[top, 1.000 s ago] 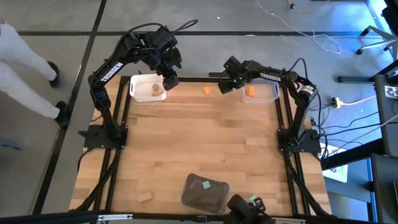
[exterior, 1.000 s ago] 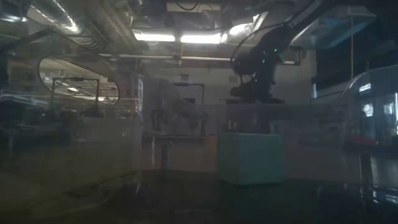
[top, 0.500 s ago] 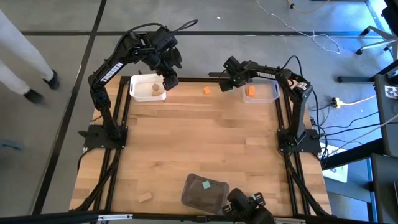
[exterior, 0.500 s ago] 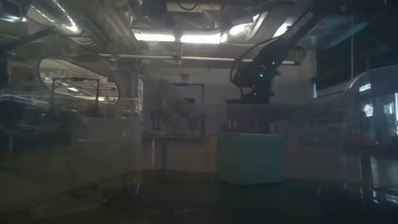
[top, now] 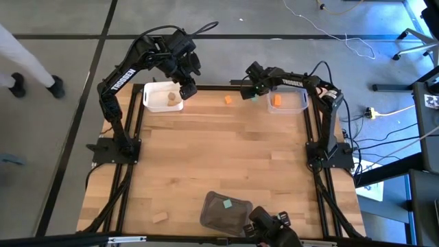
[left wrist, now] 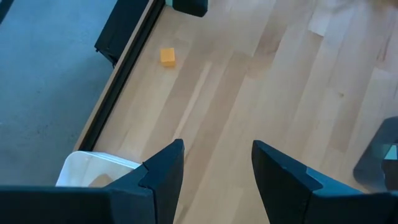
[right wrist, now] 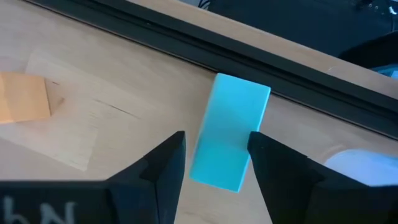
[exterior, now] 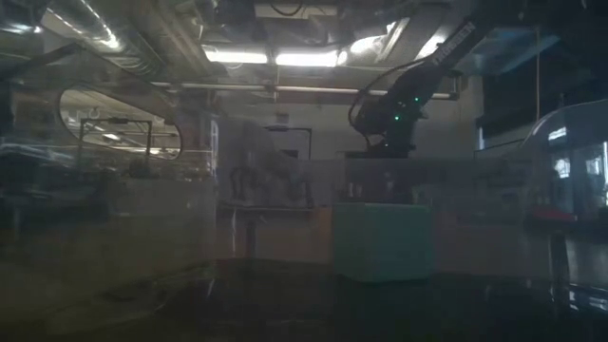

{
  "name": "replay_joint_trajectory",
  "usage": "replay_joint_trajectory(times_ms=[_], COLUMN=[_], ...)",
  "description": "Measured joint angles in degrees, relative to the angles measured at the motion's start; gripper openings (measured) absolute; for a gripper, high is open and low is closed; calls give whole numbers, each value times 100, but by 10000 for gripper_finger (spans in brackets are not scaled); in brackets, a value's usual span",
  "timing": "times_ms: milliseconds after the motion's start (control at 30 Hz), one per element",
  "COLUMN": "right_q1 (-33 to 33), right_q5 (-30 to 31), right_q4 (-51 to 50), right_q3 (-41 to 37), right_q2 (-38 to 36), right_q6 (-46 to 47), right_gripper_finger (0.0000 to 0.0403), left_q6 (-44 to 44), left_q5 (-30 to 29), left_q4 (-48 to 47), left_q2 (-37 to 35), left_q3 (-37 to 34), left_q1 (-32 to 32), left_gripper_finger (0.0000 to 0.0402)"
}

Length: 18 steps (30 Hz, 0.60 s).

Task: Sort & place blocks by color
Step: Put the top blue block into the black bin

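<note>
Right arm drawn slightly back along the far edge, right gripper point(right wrist: 211, 165) open around a teal rectangular wooden block point(right wrist: 229, 131), left gripper point(left wrist: 214, 177) released, empty beside white plastic tray point(top: 156, 97), small orange wooden cube point(top: 228, 99) between them.

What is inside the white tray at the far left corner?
The white tray holds two pale wood blocks. The left gripper hangs over its right edge, hiding that part.

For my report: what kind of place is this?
Probably a robotics lab: two arms framing a wooden table, loose cables on a grey floor, and ceiling strip lights.
</note>
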Motion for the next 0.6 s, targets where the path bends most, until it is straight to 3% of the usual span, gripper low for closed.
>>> replay_joint_trajectory(times_ms=[600], right_q1=[23], right_q5=[146], right_q4=[-309], right_q3=[631], right_q2=[45], right_q6=[-170], right_gripper_finger=[184], left_q6=[44], left_q5=[2], left_q4=[-2], left_q2=[0], left_q3=[4], left_q1=[0], left_gripper_finger=[179])
